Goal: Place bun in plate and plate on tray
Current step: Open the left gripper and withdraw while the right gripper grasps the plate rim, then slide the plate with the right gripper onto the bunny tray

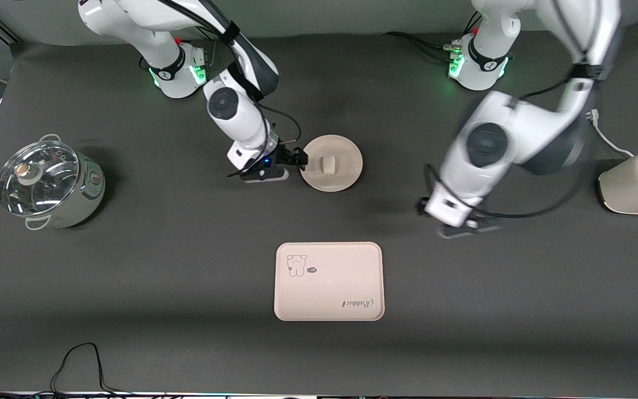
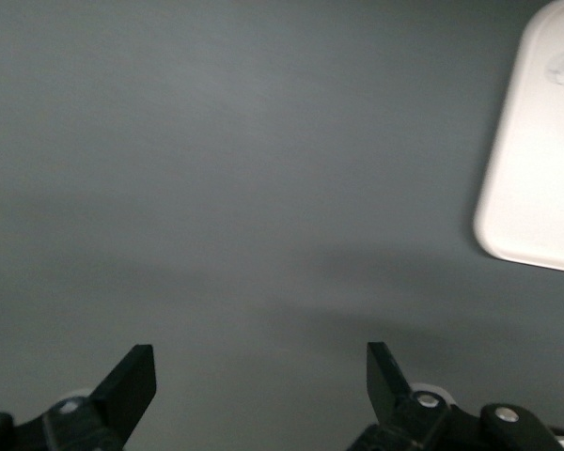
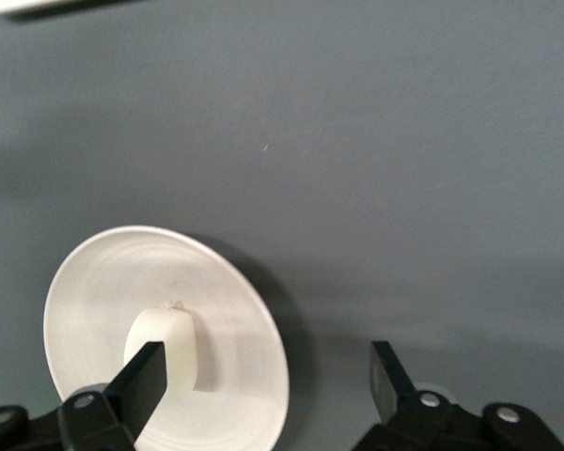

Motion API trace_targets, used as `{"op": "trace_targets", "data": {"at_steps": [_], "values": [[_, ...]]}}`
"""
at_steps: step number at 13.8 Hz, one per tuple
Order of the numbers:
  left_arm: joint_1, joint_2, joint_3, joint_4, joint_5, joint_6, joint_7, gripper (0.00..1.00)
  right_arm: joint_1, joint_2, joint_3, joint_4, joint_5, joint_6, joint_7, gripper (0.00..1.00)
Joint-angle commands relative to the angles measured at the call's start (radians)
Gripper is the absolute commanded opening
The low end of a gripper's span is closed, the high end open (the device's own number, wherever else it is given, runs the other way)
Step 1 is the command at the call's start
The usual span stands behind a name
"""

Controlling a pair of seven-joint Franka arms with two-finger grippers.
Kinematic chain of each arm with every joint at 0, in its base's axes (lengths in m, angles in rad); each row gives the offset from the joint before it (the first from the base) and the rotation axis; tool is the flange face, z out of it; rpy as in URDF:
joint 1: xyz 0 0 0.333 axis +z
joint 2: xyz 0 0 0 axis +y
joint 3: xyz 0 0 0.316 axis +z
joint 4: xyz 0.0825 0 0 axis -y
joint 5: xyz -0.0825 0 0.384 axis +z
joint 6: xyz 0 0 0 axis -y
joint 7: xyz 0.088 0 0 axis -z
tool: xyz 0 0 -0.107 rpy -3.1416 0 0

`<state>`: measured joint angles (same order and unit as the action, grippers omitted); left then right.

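The round cream-white plate (image 1: pixel 346 151) lies on the dark table between the arms' bases and the tray. The small white bun (image 1: pixel 328 164) sits in it. My right gripper (image 1: pixel 299 158) is open and well above the plate's rim, on the side toward the right arm's end. In the right wrist view, my right gripper (image 3: pixel 263 376) straddles the rim of the plate (image 3: pixel 103 291), with one finger beside the bun (image 3: pixel 169 338). The cream-pink tray (image 1: pixel 328 288) lies nearer the front camera. My left gripper (image 1: pixel 471 226) is open and empty over bare table; it (image 2: pixel 260 376) shows with the tray (image 2: pixel 540 160) nearby.
A pot with a glass lid (image 1: pixel 47 183) stands at the right arm's end of the table. A cream toaster (image 1: pixel 637 183) stands at the left arm's end with its white cord (image 1: pixel 607 138). A black cable (image 1: pixel 81 360) lies at the table's front edge.
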<state>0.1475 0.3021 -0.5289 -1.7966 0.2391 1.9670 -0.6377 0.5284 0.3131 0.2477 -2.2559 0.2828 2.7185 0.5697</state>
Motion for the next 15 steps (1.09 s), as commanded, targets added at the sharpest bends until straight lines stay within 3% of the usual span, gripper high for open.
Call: {"op": "trace_targets", "data": {"at_steps": [1,3,8,9,11,13,15], "values": [[0.128,-0.032,-0.016,0.078,-0.037,-0.156,0.167,1.00,0.031,0.041,-0.001,-0.013,0.001,0.073,0.029,0.95],[0.190,-0.049,-0.013,0.124,-0.072,-0.238,0.202,1.00,0.047,0.067,-0.001,-0.019,0.001,0.105,0.030,0.92],[0.313,-0.100,0.000,0.118,-0.167,-0.223,0.379,1.00,0.058,0.107,-0.001,-0.043,0.001,0.177,0.030,0.85],[0.298,-0.104,0.042,0.118,-0.187,-0.223,0.404,1.00,0.059,0.124,-0.001,-0.048,0.001,0.207,0.030,0.82],[0.143,-0.136,0.223,0.117,-0.195,-0.226,0.429,1.00,0.068,0.141,-0.001,-0.048,0.001,0.230,0.029,0.65],[-0.062,-0.155,0.442,0.115,-0.196,-0.226,0.444,1.00,0.065,0.139,-0.001,-0.047,0.001,0.230,0.029,0.37],[-0.217,-0.161,0.597,0.105,-0.202,-0.220,0.444,1.00,0.065,0.135,-0.001,-0.047,0.003,0.227,0.029,0.23]]}}
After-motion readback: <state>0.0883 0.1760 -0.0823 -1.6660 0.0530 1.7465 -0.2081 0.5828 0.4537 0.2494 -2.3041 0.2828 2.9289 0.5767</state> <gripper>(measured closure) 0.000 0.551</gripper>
